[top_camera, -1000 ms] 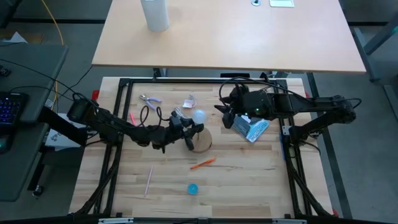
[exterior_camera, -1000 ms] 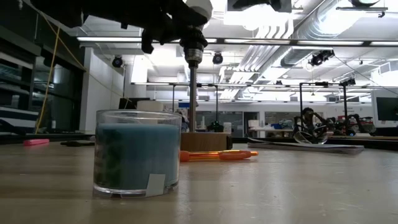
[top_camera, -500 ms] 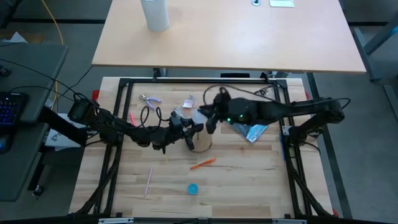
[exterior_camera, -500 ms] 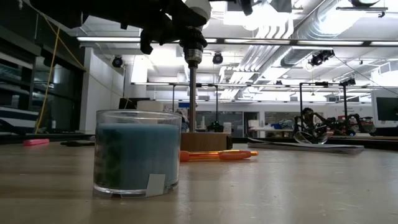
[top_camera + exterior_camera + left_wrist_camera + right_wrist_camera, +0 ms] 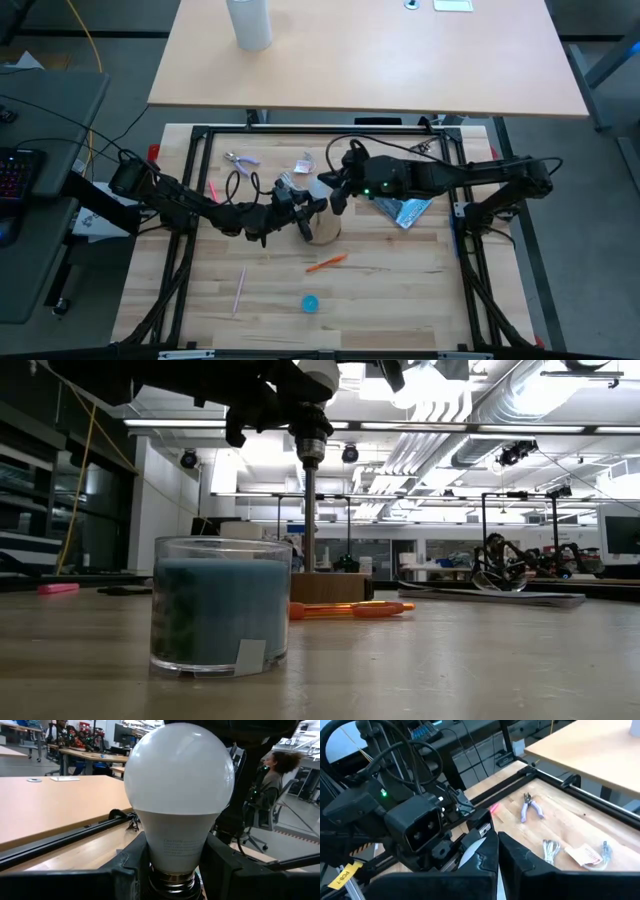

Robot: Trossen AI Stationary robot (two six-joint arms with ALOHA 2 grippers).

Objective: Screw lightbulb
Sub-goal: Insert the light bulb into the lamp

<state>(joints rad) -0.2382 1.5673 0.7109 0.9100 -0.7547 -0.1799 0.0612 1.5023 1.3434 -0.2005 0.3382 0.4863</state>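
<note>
The lightbulb (image 5: 178, 795) stands upright between the left gripper's (image 5: 303, 213) fingers (image 5: 227, 867), above the round wooden base (image 5: 327, 230). The right gripper (image 5: 335, 187) sits just to the right of it. An orange pen (image 5: 326, 263) lies in front of the base, pliers (image 5: 240, 158) far behind-left.

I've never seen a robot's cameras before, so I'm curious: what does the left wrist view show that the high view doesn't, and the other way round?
Only the left wrist view shows the lightbulb up close: white, upright, its grey screw base sitting between the left gripper's dark fingers, with a seated person in the room behind.

Only the high view shows the whole table: both arms, the right gripper reaching in over the bulb, an orange pen, a small blue cap and purple pliers.

Both show the left gripper at the lamp and the wooden tabletop.
</note>
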